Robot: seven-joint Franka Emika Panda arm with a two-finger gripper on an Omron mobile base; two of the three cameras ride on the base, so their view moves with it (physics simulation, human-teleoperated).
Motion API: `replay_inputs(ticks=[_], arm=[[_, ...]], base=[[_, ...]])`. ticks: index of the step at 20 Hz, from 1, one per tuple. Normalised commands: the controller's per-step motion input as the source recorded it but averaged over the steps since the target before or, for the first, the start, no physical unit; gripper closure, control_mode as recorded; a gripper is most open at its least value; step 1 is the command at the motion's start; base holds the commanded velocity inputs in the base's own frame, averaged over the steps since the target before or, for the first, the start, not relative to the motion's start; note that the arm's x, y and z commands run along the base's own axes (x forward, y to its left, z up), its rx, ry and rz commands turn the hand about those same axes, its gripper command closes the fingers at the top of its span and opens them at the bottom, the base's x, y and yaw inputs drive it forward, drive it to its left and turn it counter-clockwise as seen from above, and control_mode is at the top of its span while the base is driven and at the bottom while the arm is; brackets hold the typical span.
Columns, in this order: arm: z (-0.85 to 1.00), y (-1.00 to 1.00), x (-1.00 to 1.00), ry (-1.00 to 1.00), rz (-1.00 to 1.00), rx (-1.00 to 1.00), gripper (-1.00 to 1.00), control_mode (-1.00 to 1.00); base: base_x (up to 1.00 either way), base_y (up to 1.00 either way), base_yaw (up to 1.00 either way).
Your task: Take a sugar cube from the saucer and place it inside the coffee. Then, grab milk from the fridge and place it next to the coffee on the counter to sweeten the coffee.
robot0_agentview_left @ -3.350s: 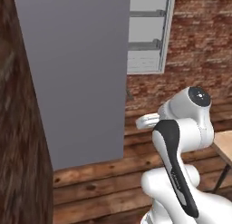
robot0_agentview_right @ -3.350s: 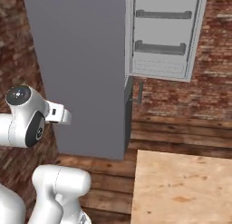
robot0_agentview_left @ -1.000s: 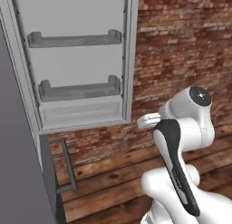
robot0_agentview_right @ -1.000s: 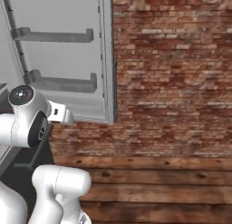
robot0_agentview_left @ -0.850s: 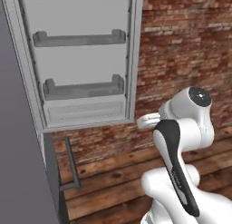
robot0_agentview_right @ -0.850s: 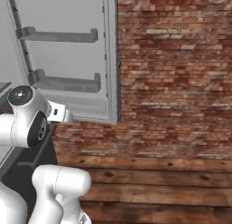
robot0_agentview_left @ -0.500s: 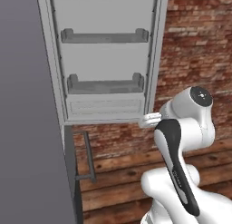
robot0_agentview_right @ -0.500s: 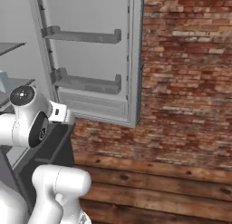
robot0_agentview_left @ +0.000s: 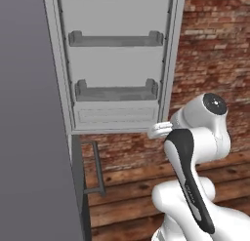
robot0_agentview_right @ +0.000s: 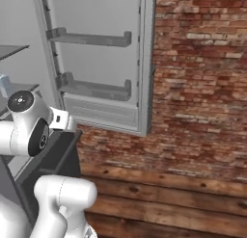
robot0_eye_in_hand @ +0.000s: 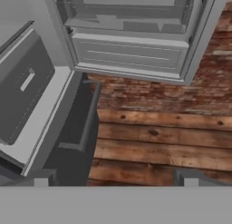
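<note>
The fridge point(robot0_agentview_left: 117, 64) stands with its door swung open, its white inner face carrying grey shelf bins point(robot0_agentview_right: 91, 39). At the left edge of the right base view a sliver of the pale blue-white milk point(robot0_agentview_right: 4, 85) sits on an inner fridge shelf. My gripper point(robot0_eye_in_hand: 115, 180) is open with nothing between its fingertips point(robot0_eye_in_hand: 41, 178). It looks down at the foot of the fridge door point(robot0_eye_in_hand: 131, 51) and the wooden floor. The sugar cube, saucer, coffee and counter are out of view.
Below the open door a dark lower door point(robot0_eye_in_hand: 74, 123) with a bar handle point(robot0_agentview_left: 97, 169) shows. The fridge's grey side wall point(robot0_agentview_left: 29, 113) stands at the left. A red brick wall point(robot0_agentview_right: 198, 78) and plank floor point(robot0_agentview_right: 164, 203) lie to the right.
The whole picture has shifted as the base moved: the open fridge door slid rightward and the fridge interior came into the right base view. Arm pose and open gripper are unchanged.
</note>
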Motion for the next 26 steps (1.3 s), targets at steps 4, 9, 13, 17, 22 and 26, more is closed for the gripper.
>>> replay_inputs(ticks=[4, 9, 13, 17, 22, 26], arm=[[0.00, 0.00, 0.00, 0.00, 0.00, 0.00, -1.00, 1.00], [0.00, 0.00, 0.00, 0.00, 0.00, 0.00, -1.00, 1.00], [0.00, 0.00, 0.00, 0.00, 0.00, 0.00, -1.00, 1.00], [0.00, 0.00, 0.00, 0.00, 0.00, 0.00, -1.00, 1.00], [0.00, 0.00, 0.00, 0.00, 0.00, 0.00, -1.00, 1.00], [0.00, 0.00, 0.00, 0.00, 0.00, 0.00, -1.00, 1.00]], base=[[1.00, -0.30, -0.06], [0.74, -0.34, -0.23], [0.54, 0.04, -0.21], [0.01, 0.14, 0.72], [0.00, -0.02, 1.00], [0.50, -0.44, 0.83]])
